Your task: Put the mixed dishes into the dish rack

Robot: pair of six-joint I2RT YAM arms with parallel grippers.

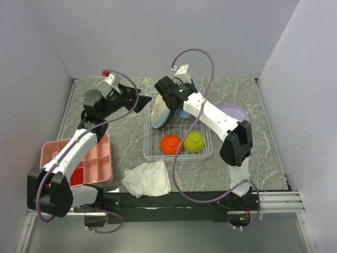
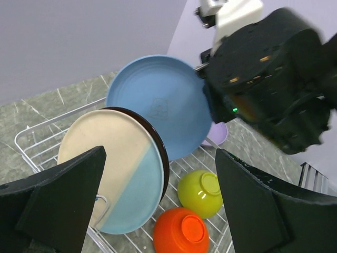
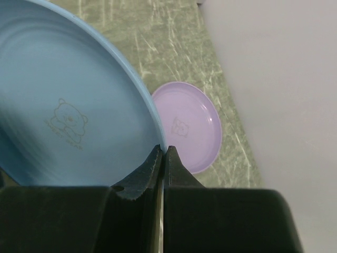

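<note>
The dish rack point(image 1: 151, 154) sits mid-table. In it the cream-and-blue plate point(image 1: 157, 113) stands on edge, and an orange bowl point(image 1: 171, 144) and a lime-green bowl point(image 1: 194, 141) lie upside down. My right gripper point(image 3: 162, 150) is shut on the rim of the light-blue plate point(image 3: 63, 105), holding it tilted over the rack's far end, just behind the cream-and-blue plate point(image 2: 113, 168). My left gripper point(image 2: 160, 184) is open and empty at the rack's far left corner, facing both plates. The lavender plate point(image 1: 235, 112) lies flat on the table to the right of the rack.
A pink divided tray point(image 1: 89, 161) with something red in one compartment lies at the left, under my left arm. A crumpled white cloth point(image 1: 147, 178) lies in front of the rack. Grey walls close in the table on three sides.
</note>
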